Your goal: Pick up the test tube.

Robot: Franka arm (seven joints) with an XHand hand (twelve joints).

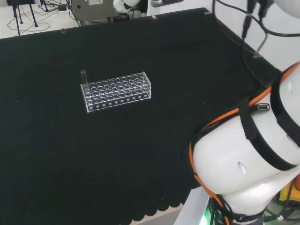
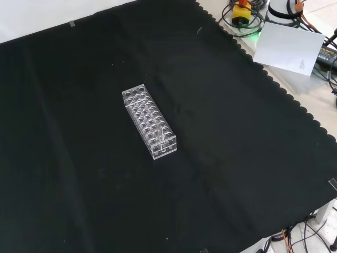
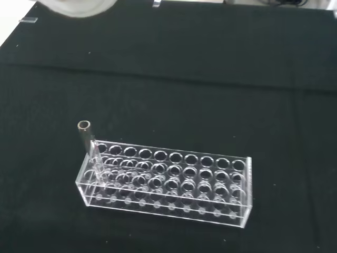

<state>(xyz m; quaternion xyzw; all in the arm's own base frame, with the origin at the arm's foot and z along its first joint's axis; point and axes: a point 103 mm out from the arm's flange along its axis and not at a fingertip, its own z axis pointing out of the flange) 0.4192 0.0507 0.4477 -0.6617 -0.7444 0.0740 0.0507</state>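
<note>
Basically, tube: test tube [image 3: 87, 142] stands upright in an end corner hole of the clear rack [image 3: 168, 182].
Hand: white blur [image 3: 79, 5] at wrist view edge, finger state cannot tell.
Risk: clear tube is hard to spot; a sideways bump tips the rack or tube.

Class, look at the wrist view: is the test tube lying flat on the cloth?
No, the test tube stands upright in a corner hole of the clear rack.
</note>
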